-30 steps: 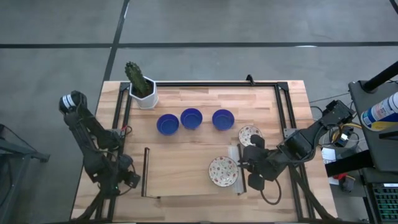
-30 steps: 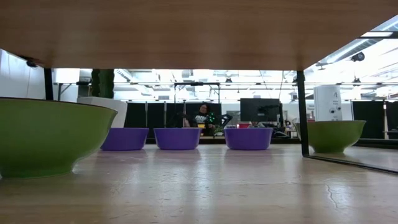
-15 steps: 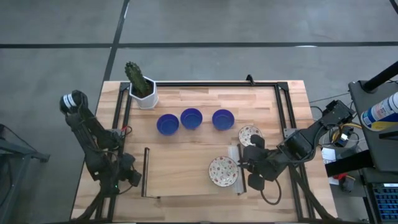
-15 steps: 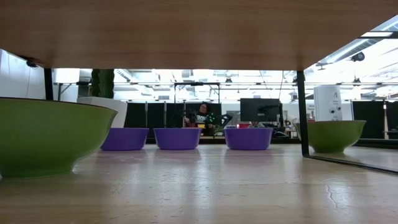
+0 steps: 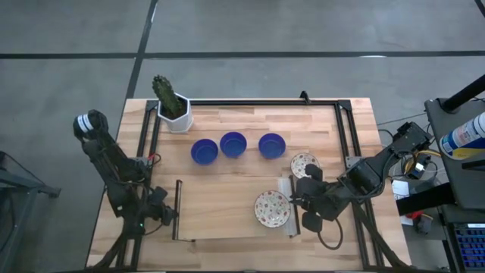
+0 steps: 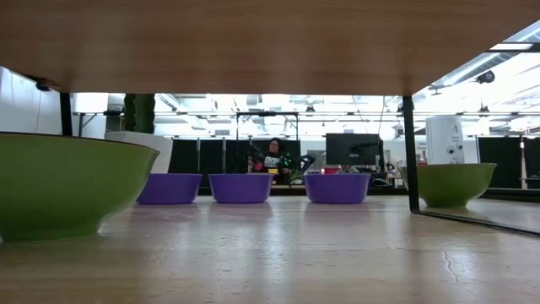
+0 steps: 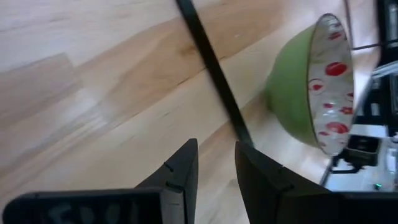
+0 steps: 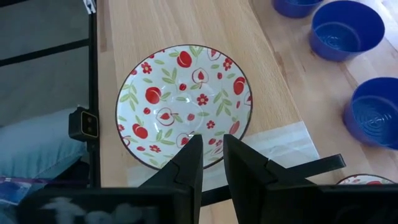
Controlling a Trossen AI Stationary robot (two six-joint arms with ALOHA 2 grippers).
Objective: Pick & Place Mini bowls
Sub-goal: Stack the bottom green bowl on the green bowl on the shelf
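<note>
Three blue mini bowls (image 5: 204,151) (image 5: 233,143) (image 5: 271,145) stand in a row on their bases across the table's middle. One white floral bowl (image 5: 305,164) rests right of them. Another floral bowl (image 5: 273,208) (image 8: 183,99) sits nearer the front, green on its outside (image 7: 298,81). My right gripper (image 5: 299,199) (image 8: 213,163) hovers above this bowl's right rim, fingers a narrow gap apart, nothing between them. My left gripper (image 5: 164,214) (image 7: 216,171) is at the front left, slanting down at bare wood, open and empty.
A white hexagonal pot with a cactus (image 5: 174,108) stands at the far left corner. A black frame (image 5: 258,102) runs round the work area, and a black bar (image 5: 178,208) (image 7: 211,68) lies just ahead of my left gripper. A pale sheet (image 8: 273,146) lies beside the near floral bowl.
My left gripper has sunk a little and tipped, shifting slightly toward the black bar. The bowls and my right arm have stayed where they were.
</note>
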